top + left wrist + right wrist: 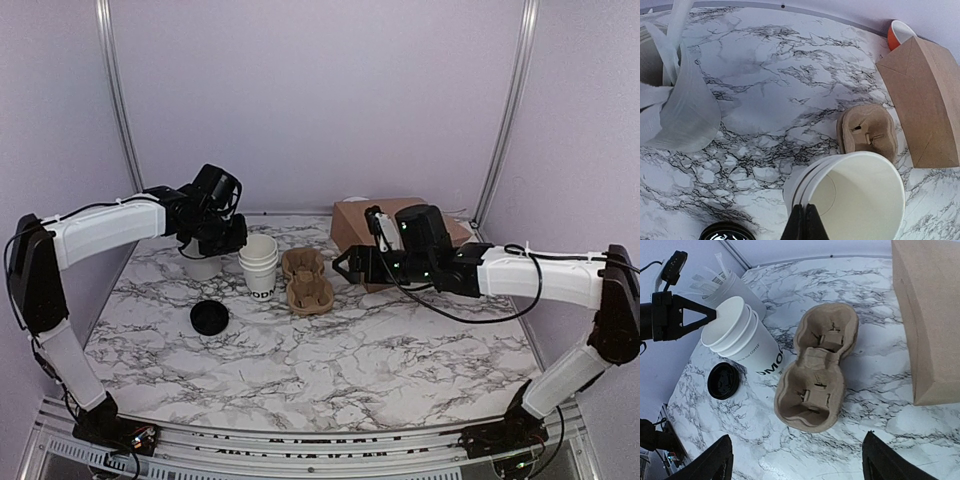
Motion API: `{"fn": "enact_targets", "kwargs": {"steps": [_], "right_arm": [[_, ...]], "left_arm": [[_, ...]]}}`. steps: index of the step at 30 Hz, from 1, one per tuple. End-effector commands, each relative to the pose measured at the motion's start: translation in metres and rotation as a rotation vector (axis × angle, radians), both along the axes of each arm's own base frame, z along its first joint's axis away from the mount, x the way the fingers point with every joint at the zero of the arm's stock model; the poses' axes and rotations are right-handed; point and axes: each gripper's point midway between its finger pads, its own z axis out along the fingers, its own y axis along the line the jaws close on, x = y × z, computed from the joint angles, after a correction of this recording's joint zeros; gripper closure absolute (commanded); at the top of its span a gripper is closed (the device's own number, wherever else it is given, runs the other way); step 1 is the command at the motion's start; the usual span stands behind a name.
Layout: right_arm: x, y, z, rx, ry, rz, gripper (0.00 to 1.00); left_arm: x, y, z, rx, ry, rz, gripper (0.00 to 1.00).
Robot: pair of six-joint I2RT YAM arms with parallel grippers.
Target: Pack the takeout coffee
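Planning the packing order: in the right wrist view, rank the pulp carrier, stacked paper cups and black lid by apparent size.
1. pulp carrier
2. stacked paper cups
3. black lid
The carrier reaches nearer the camera than the cups, so true sizes may differ.

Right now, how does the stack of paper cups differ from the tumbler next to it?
The paper cups are a nested stack, empty, with dark lettering on the bottom one; the tumbler is single, plain, and holds white cutlery. The paper cups stand beside the pulp carrier; the tumbler stands on their far side from it. Both are white, upright and lidless.
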Motion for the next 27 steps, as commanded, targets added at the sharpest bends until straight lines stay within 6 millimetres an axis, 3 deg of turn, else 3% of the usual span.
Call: {"fn": "enact_targets", "kwargs": {"steps": [1, 8, 20, 27], "right_arm": [[0.007, 0.047, 0.020, 0.149, 0.013, 0.098, 0.17], [0.014, 0.087, 0.002, 0.205, 0.098, 0.172, 0.25], [0.024, 0.120, -0.027, 0.212, 0.175, 0.199, 0.32], [0.024, 0.131, -0.038, 0.228, 0.211, 0.212, 0.52]], "left_arm": [[-0.015, -0.010, 0.019, -0.058, -0.051, -0.025, 1.00], [-0.035, -0.016, 0.014, -0.070, -0.052, -0.051, 1.00], [-0.054, -0.019, 0.004, -0.095, -0.057, -0.078, 1.00], [-0.057, -0.019, 0.003, -0.106, -0.060, -0.085, 1.00]]}}
